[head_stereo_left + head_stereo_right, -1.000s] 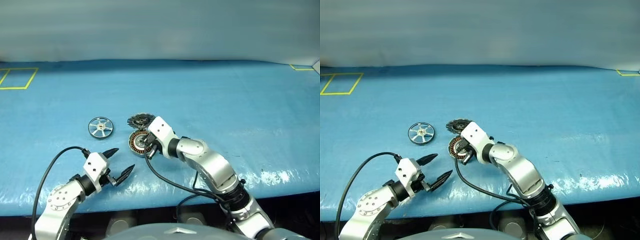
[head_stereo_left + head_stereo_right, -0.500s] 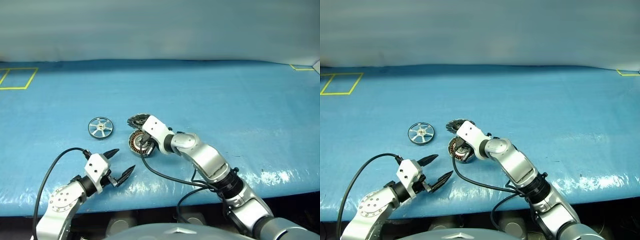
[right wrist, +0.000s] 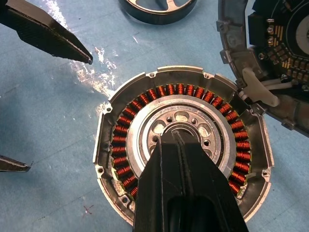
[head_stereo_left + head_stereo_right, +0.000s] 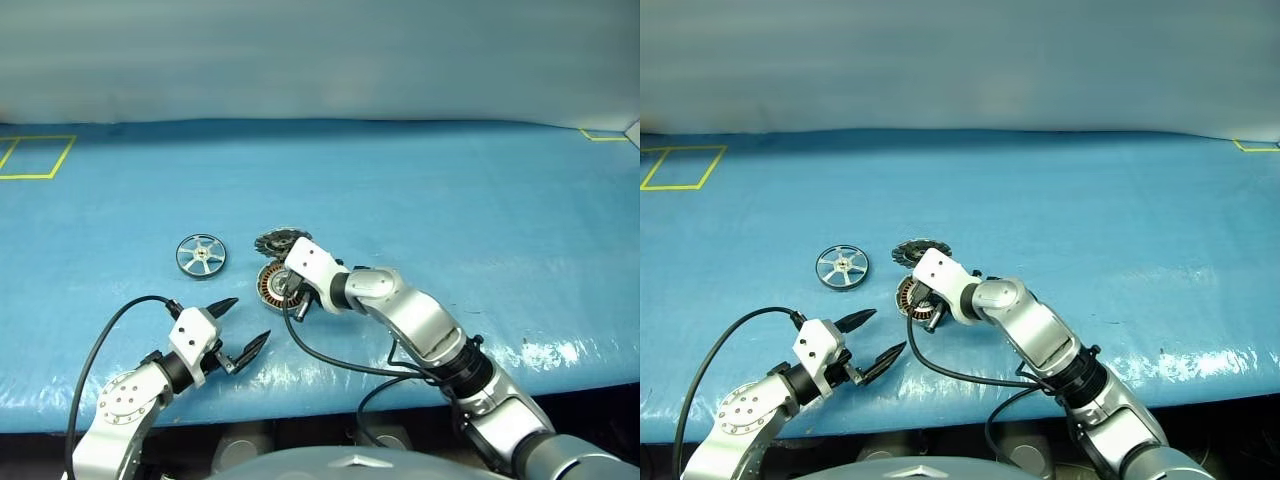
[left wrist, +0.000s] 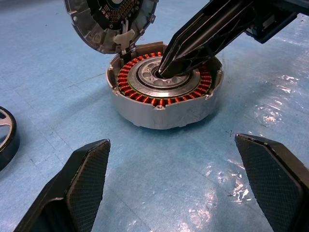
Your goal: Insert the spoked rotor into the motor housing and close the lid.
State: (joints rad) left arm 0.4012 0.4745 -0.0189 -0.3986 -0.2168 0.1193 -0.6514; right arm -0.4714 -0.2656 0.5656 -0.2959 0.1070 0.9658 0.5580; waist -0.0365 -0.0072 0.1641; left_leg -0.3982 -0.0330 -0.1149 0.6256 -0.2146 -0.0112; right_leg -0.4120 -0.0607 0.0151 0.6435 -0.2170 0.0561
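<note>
Right pincer [image 3: 176,140] is shut, holding nothing, tips on the silver centre of the motor housing [image 5: 164,96]; the lid [image 5: 111,21] stands hinged open just behind it. Left pincer [image 4: 238,325] is wide open and empty, near the desk [image 4: 450,200] edge. Spoked rotor [image 4: 201,255] lies beyond the left pincer, apart from the housing. Likely rigid, light, slick metal; grip across the rim.

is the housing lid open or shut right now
Open. The lid is swung back from the motor housing, its inner face showing, and the copper windings lie exposed with the shut right gripper on the silver centre.
</note>
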